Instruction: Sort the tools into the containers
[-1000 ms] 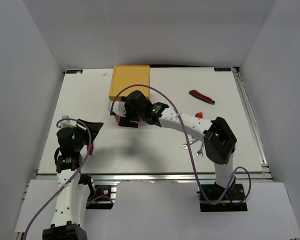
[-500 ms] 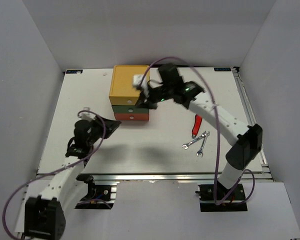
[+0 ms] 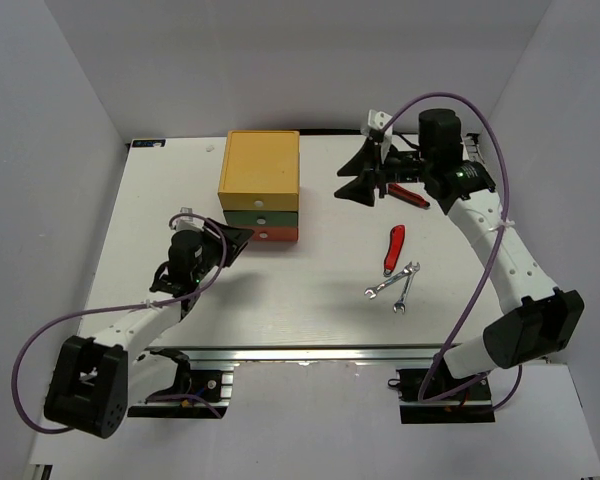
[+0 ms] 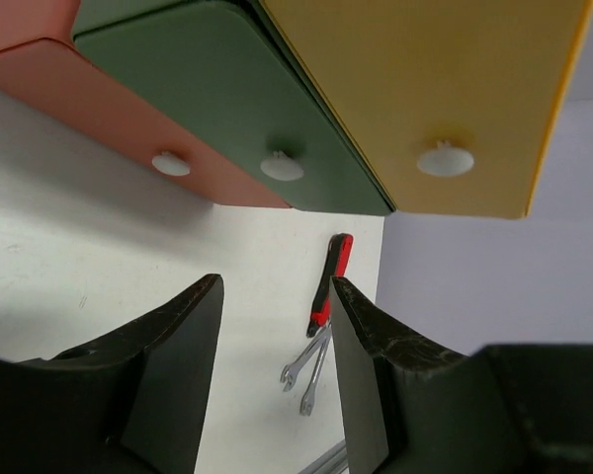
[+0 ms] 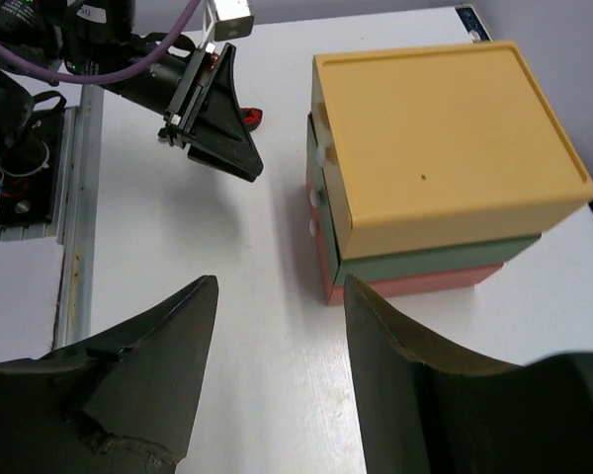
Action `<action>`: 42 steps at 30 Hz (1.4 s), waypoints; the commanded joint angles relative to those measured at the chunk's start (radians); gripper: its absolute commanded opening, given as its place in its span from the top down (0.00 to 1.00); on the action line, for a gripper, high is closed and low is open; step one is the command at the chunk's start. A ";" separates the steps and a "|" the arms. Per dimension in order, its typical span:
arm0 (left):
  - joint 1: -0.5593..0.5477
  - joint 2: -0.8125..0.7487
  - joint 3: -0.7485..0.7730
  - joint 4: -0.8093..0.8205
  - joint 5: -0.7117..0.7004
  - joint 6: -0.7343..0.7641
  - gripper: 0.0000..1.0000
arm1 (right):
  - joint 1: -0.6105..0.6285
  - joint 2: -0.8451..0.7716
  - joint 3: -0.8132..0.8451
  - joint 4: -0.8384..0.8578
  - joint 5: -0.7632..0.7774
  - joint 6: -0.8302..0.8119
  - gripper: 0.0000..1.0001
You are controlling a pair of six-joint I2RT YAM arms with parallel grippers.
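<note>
You are looking at a white table (image 3: 310,300) boxed in by plain pale grey walls (image 3: 300,70) at the back, left and right. An aluminium rail (image 3: 310,352) lines its near edge. The light is even and the shadows are soft.

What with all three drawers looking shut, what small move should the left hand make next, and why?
Probably ease the open left hand forward onto the green drawer knob: it faces the shut drawers, and the wrenches lie unsorted.
</note>
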 commanded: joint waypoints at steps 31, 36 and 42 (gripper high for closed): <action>-0.013 0.404 0.122 0.384 0.007 -0.059 0.46 | -0.136 -0.083 -0.184 0.126 -0.078 0.092 0.39; -0.013 0.421 0.107 0.415 -0.002 -0.068 0.50 | -0.139 -0.085 -0.189 0.126 -0.079 0.092 0.40; -0.013 0.426 0.095 0.438 0.006 -0.079 0.61 | -0.145 -0.088 -0.195 0.119 -0.078 0.084 0.40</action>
